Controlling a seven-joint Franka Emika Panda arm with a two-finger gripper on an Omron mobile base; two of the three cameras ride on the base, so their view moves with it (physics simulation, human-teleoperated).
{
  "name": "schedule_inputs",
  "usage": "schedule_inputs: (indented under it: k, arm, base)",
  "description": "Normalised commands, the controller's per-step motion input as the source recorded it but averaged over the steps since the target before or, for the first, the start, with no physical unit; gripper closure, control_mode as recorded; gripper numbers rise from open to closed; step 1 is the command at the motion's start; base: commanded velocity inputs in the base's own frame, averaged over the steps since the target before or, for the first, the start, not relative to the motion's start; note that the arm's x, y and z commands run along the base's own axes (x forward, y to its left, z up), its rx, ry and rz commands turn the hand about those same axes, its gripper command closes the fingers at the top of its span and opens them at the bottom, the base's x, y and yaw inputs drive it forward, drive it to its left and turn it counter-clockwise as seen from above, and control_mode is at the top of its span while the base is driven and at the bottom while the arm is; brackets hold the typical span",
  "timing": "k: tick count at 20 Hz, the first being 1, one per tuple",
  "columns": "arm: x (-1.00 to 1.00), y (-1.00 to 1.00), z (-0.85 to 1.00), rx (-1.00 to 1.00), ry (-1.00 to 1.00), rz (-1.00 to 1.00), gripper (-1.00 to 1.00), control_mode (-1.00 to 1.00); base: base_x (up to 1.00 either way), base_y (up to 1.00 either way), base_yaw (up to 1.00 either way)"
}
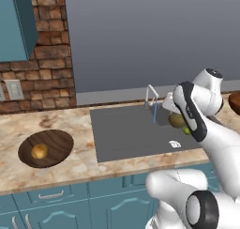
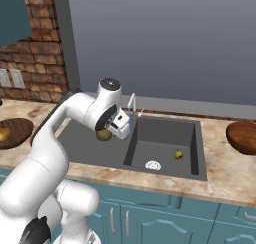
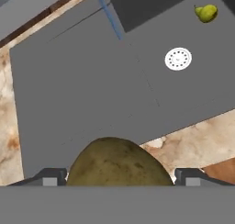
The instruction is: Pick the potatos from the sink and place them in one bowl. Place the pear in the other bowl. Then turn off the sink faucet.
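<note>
Above the sink (image 2: 100, 138), gripper (image 3: 120, 175) clasping olive potato (image 3: 120, 165).

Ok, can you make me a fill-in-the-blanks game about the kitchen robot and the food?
1. The gripper holds the olive-green ____ between its fingers.
2. The golden-orange potato lies in the dark brown ____.
3. The little yellow-green fruit in the sink well, near the white drain, is a ____.

Missing words: potato; bowl; pear
</note>
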Motion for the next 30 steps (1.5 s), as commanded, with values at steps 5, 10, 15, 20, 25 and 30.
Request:
schedule_inputs:
  k: [5,10,15,20,25,30]
  arm:
    - [-0.16,0.56,0.16,-0.04,0.04,0.18,1.00,-1.00]
    - [-0.10,0.47,0.09,-0.06,0.05,0.23,1.00,-1.00]
    - [0.00,0.61,0.06,-0.05,0.01,0.24,1.00,-1.00]
    - [0.00,0.68,0.04,-0.03,0.00,0.28,1.00,-1.00]
    - [0.00,0.63,0.00,-0.03,-0.02,0.28,1.00,-1.00]
    - [0.00,0.67,0.00,-0.04,-0.10,0.27,1.00,-1.00]
  base:
    - [0.00,0.00,0.00]
    - [0.00,0.00,0.00]
    - [0.00,0.00,0.00]
    - [0.00,0.00,0.00]
    - [0.00,0.00,0.00]
    - [0.00,0.00,0.00]
